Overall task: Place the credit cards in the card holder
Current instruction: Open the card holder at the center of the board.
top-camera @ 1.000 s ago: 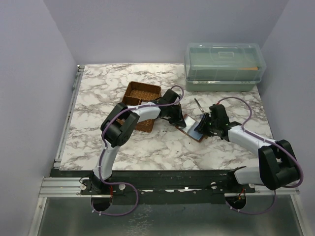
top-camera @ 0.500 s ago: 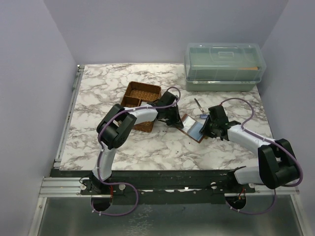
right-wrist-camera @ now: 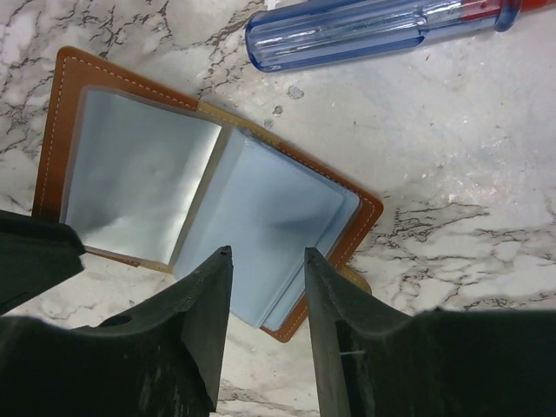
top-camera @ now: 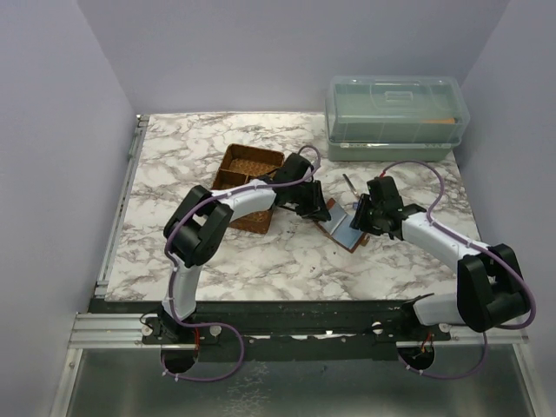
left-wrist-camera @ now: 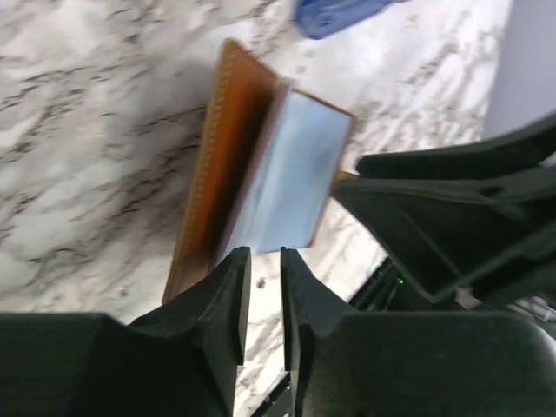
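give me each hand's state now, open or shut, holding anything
left hand: open just a crack, holding nothing
right hand: open, holding nothing, over the open holder

The screwdriver [right-wrist-camera: 373, 30] is cut off beyond the right hand [right-wrist-camera: 268, 254]; the holder [right-wrist-camera: 54, 122] near edge hides behind its fingers [right-wrist-camera: 204, 330]; left wrist view blurred.

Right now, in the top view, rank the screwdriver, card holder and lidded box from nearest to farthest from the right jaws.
1. Card holder, at the tips, table centre.
2. Screwdriver, just beyond, toward the back.
3. Lidded box, back right corner.
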Controlling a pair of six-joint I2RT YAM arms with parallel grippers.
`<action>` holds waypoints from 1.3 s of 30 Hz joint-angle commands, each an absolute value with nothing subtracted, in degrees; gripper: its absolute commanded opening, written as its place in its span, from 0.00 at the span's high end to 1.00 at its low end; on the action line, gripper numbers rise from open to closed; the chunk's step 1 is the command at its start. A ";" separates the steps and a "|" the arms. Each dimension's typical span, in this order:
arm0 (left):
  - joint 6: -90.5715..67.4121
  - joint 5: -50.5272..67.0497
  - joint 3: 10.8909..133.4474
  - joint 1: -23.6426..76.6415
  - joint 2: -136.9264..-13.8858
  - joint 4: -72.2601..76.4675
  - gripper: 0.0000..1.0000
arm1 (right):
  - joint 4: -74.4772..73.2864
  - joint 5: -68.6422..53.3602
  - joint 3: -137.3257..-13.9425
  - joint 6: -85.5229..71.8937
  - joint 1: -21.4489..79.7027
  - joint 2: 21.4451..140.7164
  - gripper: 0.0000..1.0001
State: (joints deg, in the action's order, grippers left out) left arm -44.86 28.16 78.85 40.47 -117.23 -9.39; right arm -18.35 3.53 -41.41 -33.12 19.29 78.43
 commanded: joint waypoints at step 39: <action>-41.99 34.24 76.83 36.65 -104.56 -8.72 0.39 | 5.94 -21.82 -42.62 -31.62 25.82 93.82 0.55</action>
